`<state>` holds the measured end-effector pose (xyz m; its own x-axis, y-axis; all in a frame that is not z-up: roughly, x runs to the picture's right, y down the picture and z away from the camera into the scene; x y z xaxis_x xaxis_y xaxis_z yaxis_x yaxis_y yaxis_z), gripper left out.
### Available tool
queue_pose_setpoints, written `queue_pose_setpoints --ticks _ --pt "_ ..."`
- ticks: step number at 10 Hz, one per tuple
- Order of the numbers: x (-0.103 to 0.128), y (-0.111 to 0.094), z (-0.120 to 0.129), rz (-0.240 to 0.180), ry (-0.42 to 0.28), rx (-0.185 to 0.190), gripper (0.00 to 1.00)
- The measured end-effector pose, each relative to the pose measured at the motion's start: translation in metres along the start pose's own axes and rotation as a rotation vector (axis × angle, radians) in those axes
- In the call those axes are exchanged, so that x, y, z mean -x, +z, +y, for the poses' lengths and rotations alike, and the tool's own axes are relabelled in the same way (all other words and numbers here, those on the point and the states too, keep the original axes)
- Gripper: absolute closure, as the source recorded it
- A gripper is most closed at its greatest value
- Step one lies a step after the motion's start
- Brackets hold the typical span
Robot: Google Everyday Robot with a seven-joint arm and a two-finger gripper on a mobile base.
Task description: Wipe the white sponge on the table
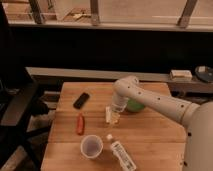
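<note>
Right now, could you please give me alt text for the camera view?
A white robot arm's hand is down at the white sponge on the table, beside a green bowl. A black phone, cup and bottle lie nearby.

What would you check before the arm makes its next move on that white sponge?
1. Pincer over the sponge: ok, at its right edge.
2. Pincer open: ok.
3. Pincer touching the sponge: cannot tell.
4. Sponge flat on the table: ok.
5. Room towards the green bowl: not ok, it sits close, partly behind the arm.
6. Cup and bottle apart from the sponge: ok.
</note>
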<state>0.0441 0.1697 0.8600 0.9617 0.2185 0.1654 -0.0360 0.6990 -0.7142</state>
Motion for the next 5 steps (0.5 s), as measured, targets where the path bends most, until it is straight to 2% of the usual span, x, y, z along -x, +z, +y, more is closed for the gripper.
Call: queue_pose_setpoints --ticks 5 --pt "0.0053 0.0126 -0.0002 -0.020 0.013 0.022 0.37"
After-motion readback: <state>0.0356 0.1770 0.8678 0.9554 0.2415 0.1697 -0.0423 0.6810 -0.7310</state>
